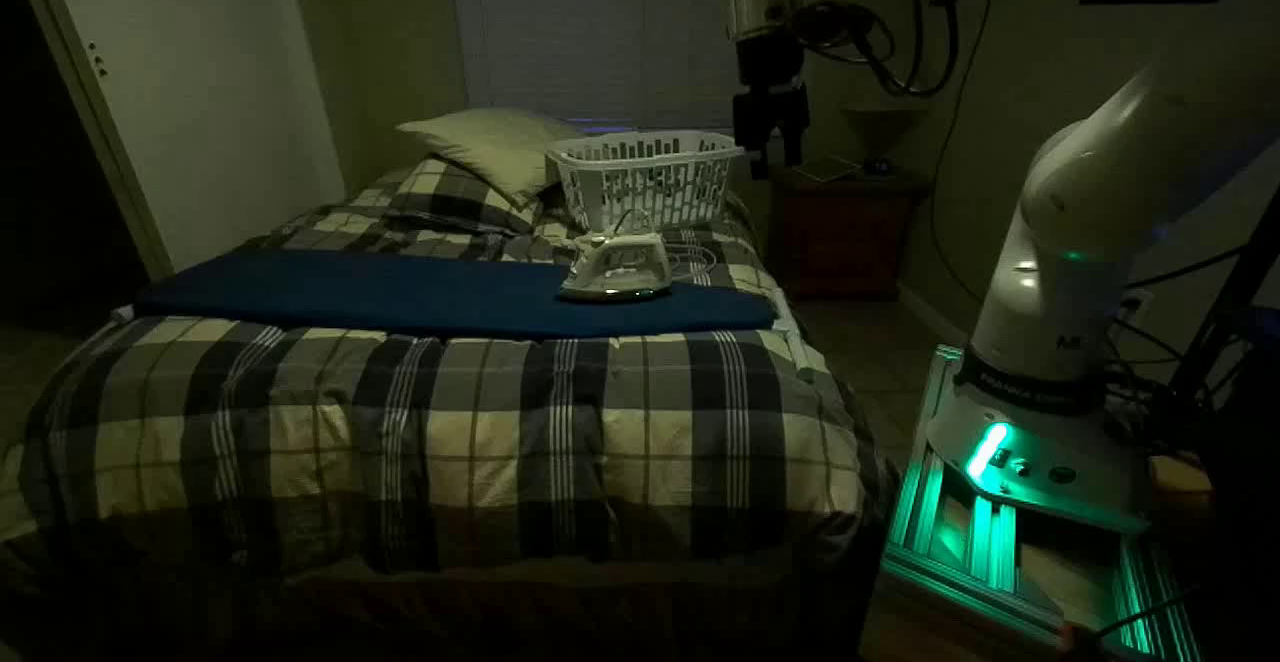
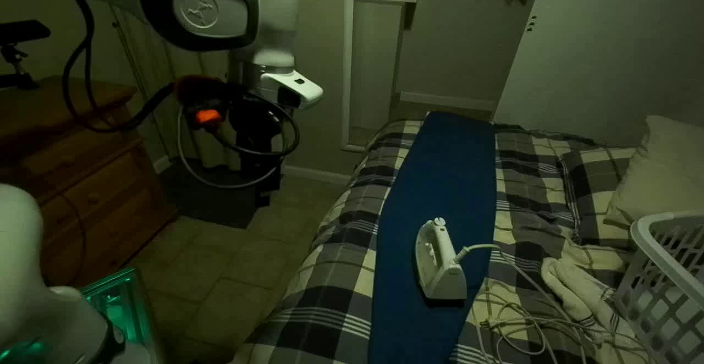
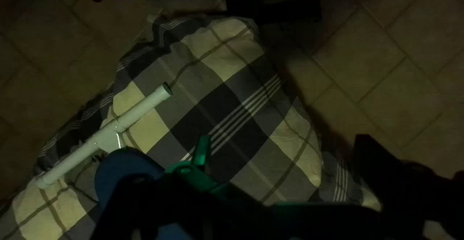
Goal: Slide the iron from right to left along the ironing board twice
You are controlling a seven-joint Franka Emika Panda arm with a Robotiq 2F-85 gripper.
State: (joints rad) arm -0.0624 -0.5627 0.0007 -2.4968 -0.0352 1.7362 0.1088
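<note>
The pale grey-white iron (image 1: 615,272) rests flat on the dark blue ironing board (image 1: 350,287), near the board's end on the robot's side. In an exterior view the iron (image 2: 443,276) stands on the board (image 2: 440,182) with its cord trailing toward the basket. My gripper (image 1: 778,160) hangs in the air beyond the bed's side, higher than the iron and apart from it. In the wrist view the gripper (image 3: 282,138) has its fingers wide apart with nothing between them. The board's rounded end (image 3: 123,171) shows at lower left there; the iron is out of the wrist view.
A white lattice basket (image 1: 650,187) stands on the bed behind the iron, beside a pale pillow (image 1: 490,142). The cord (image 2: 522,320) lies coiled near white cloth pieces (image 2: 577,292). A white tube frame (image 3: 108,135) sticks out at the board's end. A nightstand (image 1: 845,242) stands beyond the bed.
</note>
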